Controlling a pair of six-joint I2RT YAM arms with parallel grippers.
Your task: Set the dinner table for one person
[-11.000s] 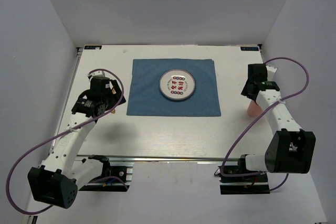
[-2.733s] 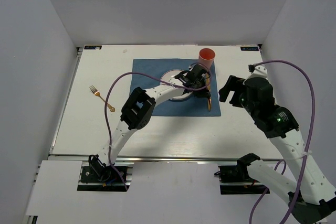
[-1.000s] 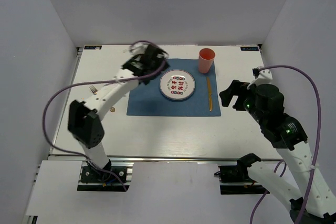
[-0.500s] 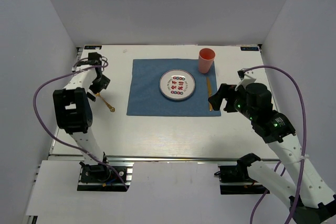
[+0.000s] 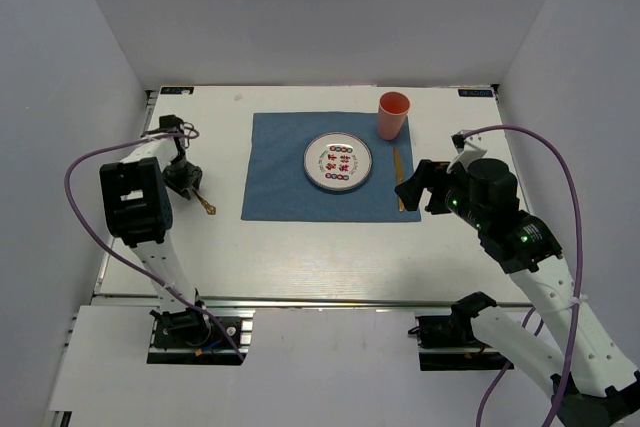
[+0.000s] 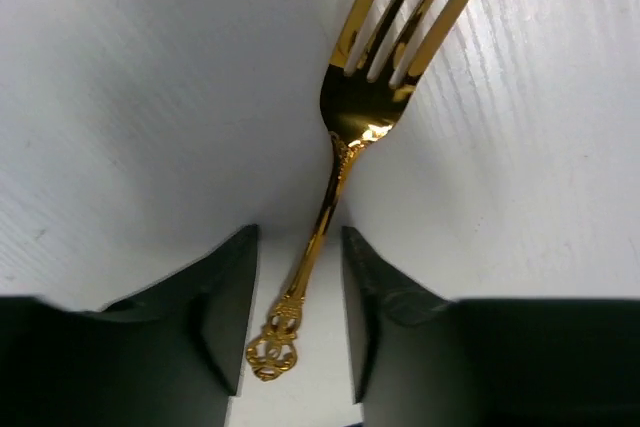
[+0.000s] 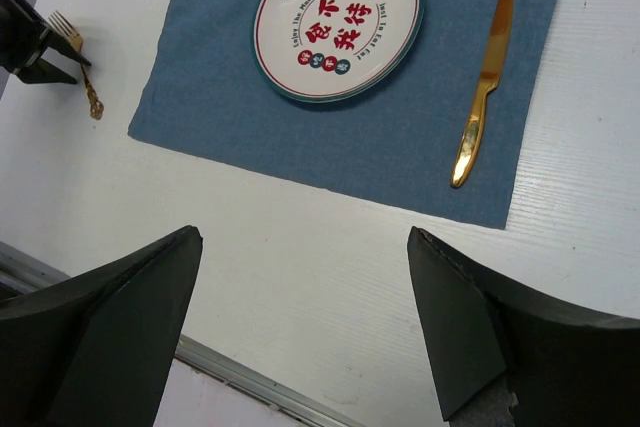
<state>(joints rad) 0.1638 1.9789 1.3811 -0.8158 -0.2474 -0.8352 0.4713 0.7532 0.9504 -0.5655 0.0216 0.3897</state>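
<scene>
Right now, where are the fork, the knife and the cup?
fork (image 6: pixel 335 172), left wrist view, its thin neck
knife (image 7: pixel 485 79), right wrist view, blade near the handle
cup (image 5: pixel 392 117), top external view, its outer side

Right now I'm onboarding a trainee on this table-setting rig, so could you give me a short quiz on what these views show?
1. True or false: in the top view, the knife lies on the blue cloth, to the right of the plate.
2. Where is the fork? A) on the plate B) on the bare table, left of the cloth C) on the cloth
3. What does the left end effector straddle?
Key: 1 true; 2 B; 3 the fork's handle, with a gap showing on each side.
</scene>
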